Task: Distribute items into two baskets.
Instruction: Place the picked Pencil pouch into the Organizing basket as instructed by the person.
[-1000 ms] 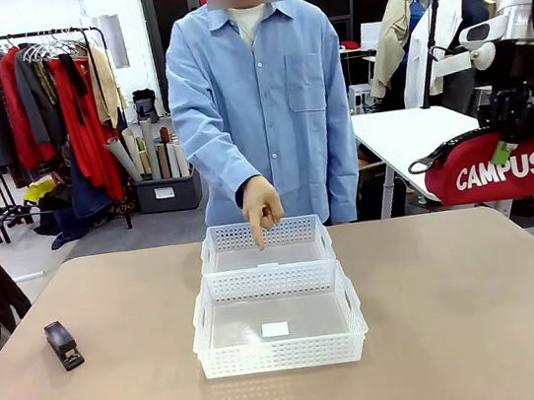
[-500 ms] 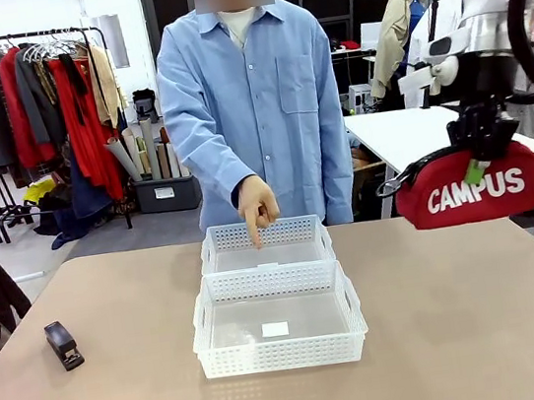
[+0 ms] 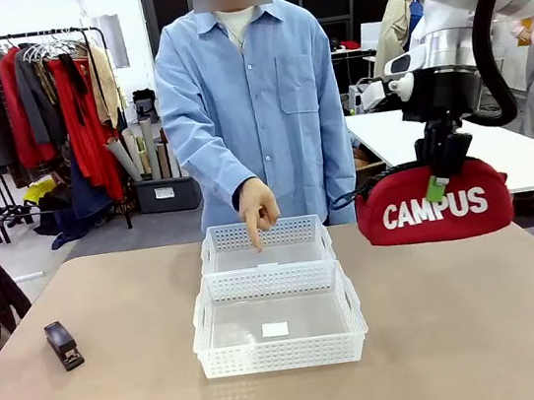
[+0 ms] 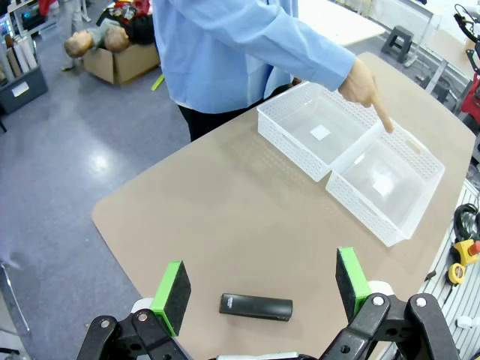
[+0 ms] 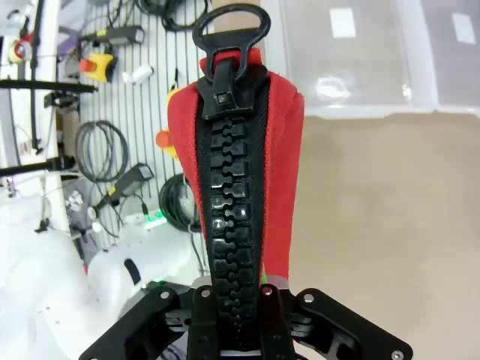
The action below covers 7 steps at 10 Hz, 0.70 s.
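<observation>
Aloft, the red pouch [image 3: 434, 206] is held clamped at its zipper by the right gripper [image 3: 437, 183], to the right of the two white baskets [image 3: 273, 281]. The left gripper [image 4: 261, 264] is seen wide open, empty, above the black stapler [image 4: 256, 306].

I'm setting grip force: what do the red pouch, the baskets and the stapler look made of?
Red pouch: matte woven fabric, softly sagging, with a chunky black zipper, probably plastic. Near basket and far basket: white, slightly glossy moulded plastic, judging by the perforated grid walls. Stapler: smooth black casing; plastic or painted metal, cannot tell.
</observation>
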Available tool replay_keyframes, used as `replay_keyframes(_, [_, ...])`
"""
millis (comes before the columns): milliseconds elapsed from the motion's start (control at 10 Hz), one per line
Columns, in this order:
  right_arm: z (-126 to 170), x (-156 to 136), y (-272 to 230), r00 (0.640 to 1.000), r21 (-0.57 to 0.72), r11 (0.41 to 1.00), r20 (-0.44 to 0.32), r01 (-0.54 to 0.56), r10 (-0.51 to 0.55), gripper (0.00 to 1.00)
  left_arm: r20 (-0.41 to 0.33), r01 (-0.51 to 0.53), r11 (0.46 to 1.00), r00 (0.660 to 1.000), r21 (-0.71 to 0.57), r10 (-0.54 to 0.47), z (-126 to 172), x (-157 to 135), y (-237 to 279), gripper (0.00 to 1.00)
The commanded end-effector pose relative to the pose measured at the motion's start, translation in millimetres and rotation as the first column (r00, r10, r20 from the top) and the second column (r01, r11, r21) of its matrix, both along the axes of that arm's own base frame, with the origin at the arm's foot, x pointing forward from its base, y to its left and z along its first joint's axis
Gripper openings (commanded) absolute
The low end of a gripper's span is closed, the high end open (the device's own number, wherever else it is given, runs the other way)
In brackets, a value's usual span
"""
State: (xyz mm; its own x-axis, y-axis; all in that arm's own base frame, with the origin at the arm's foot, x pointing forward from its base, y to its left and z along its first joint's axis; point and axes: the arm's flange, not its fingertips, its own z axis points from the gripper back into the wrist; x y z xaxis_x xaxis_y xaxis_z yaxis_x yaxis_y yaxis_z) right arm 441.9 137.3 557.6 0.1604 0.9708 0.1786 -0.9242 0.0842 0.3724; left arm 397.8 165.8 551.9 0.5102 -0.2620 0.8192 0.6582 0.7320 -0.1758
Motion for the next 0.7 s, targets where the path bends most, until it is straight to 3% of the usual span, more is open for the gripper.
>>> replay_keyframes(0, [-3,-12,19,0.999,0.015,0.999,0.019,0.050,-0.051,0.00,0.015,0.007,1.000,1.000,-0.016,-0.007,0,0,0,1.00])
replay_keyframes(600, [-13,-21,90,0.988,0.018,0.996,0.125,0.091,-0.093,0.00,0.015,0.007,1.000,1.000,-0.016,-0.007,0,0,0,1.00])
